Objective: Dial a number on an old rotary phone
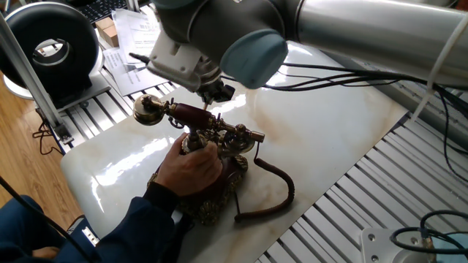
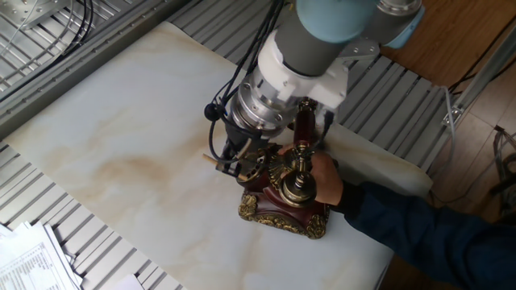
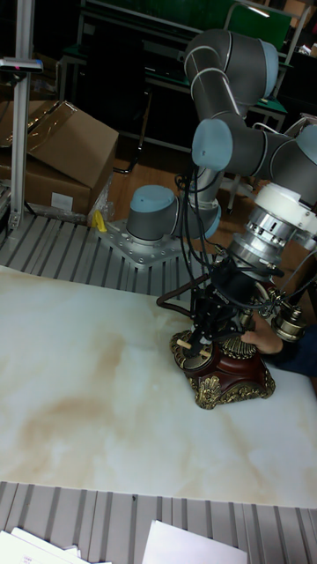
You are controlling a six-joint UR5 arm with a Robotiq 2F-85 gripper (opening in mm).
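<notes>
One robot hand (image 3: 201,337) hangs low over the front of the old rotary phone (image 2: 284,197), pinching a small wooden stick (image 2: 211,159) whose pale tip pokes out to one side; the fingers look pressed together on it, though cables and the wrist hide much of them. A person's hand (image 1: 191,167) clasps the phone body from the near side, steadying it on the pale marble bench (image 2: 121,137). The likeliest trouble, as I judge it, is the stick slipping out of a dial hole or skating over the brass, since the grip on so thin a rod is slight and the dial itself is partly hidden under the wrist. A sideways push could also tip the phone or knock the handset (image 1: 191,115) from its cradle, and the person's fingers sit close to the tool. The phone is ornate: a dark red-brown body on a scrolled brass square base, round brass handset ends, a brown cord (image 1: 272,191) trailing across the marble.
</notes>
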